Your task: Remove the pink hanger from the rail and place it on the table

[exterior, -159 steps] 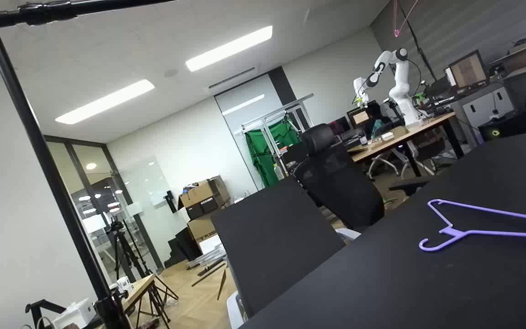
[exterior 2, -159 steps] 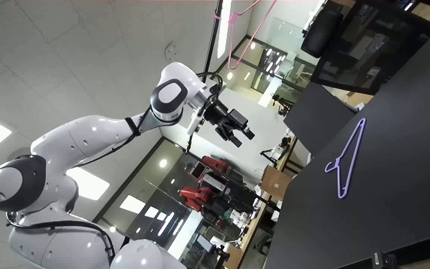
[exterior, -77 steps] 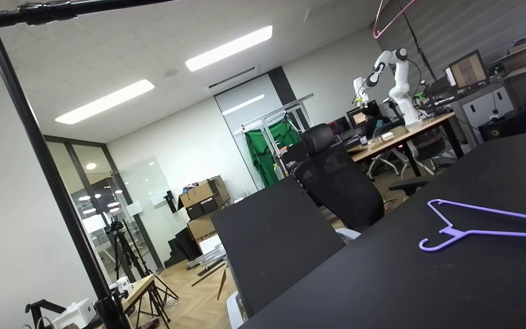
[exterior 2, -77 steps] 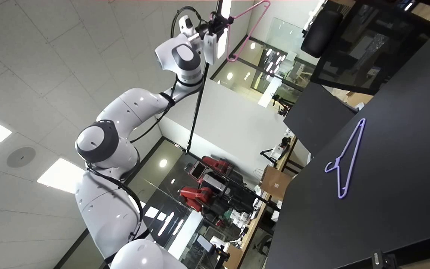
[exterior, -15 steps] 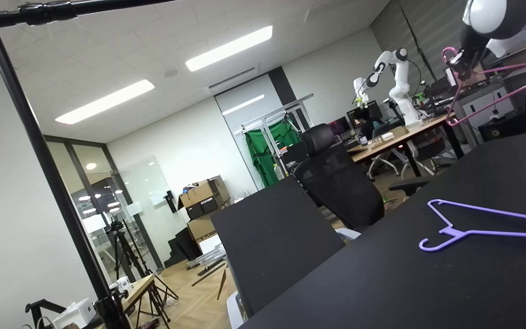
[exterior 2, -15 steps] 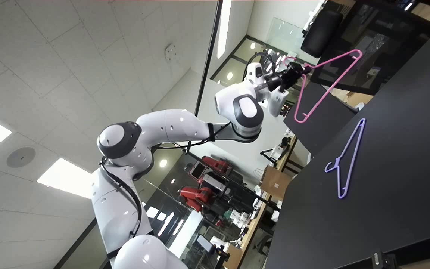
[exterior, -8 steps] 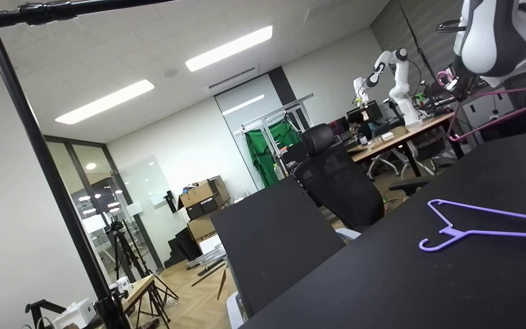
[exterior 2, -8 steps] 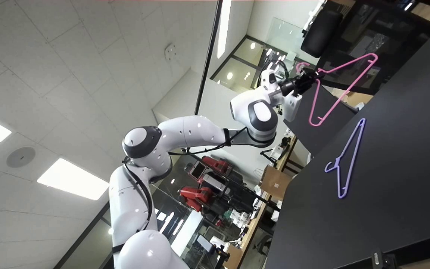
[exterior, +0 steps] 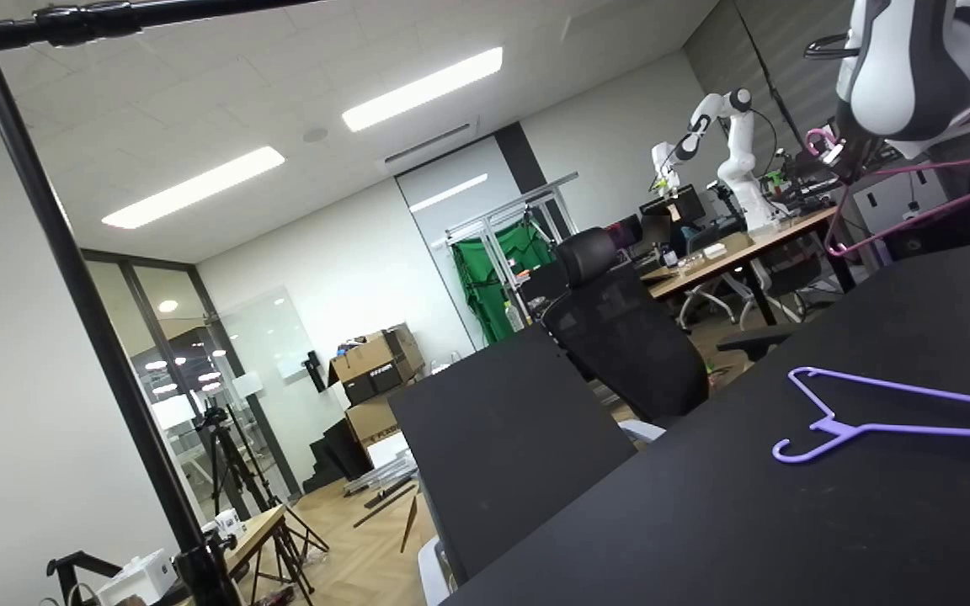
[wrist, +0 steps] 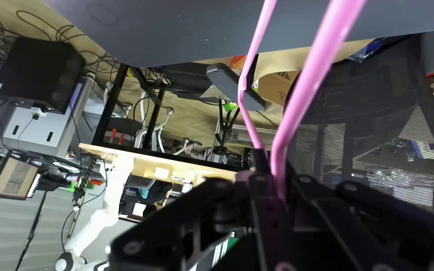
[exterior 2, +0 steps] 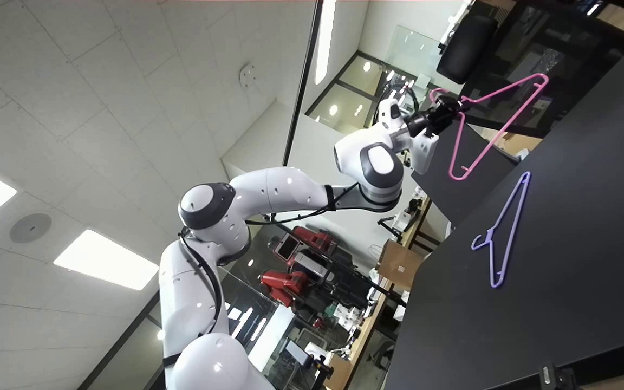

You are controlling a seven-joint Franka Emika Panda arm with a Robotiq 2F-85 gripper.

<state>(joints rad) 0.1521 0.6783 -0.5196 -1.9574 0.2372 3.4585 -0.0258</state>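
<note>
Pincer (exterior: 849, 167) grips pink hanger (wrist: 311, 79)

In an exterior view, well left of the pincer, stand cartons (exterior: 365, 359), their lettering too small to read; then a black chair (exterior: 632, 341); lower than the pincer, 1 purple hanger (exterior: 839, 429) lies on the counter (exterior: 746, 522). The pincer is clamped around the pink hanger, raised off the counter.

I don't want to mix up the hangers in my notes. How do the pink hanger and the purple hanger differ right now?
The pink hanger is rose-pink, the purple hanger lavender. The pink hanger is gripped by the hand; the purple hanger is in no grip. The pink hanger is held up off the table, while the purple hanger lies flat on it. Both are slim-rod, hooked hangers with a roughly triangular outline.
</note>
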